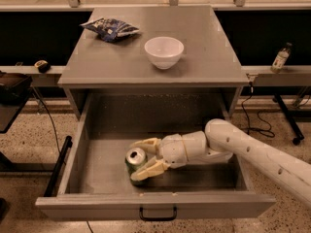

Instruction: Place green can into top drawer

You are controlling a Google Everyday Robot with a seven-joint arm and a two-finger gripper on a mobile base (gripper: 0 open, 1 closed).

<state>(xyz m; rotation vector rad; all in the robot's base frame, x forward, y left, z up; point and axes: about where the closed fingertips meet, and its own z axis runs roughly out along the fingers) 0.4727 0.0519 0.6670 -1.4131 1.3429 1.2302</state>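
Camera view: green can (136, 160) is standing inside the top drawer (77, 154), between the fingers (149, 169) of the tool (132, 161); tool is releasing it, fingers opening around it.

text: none readable | labels: none | numbers: none

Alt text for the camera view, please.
The robot's white hand is at a small green drink can standing inside the open grey metal top drawer; a white bowl and blue snack bag sit on the cabinet top above.
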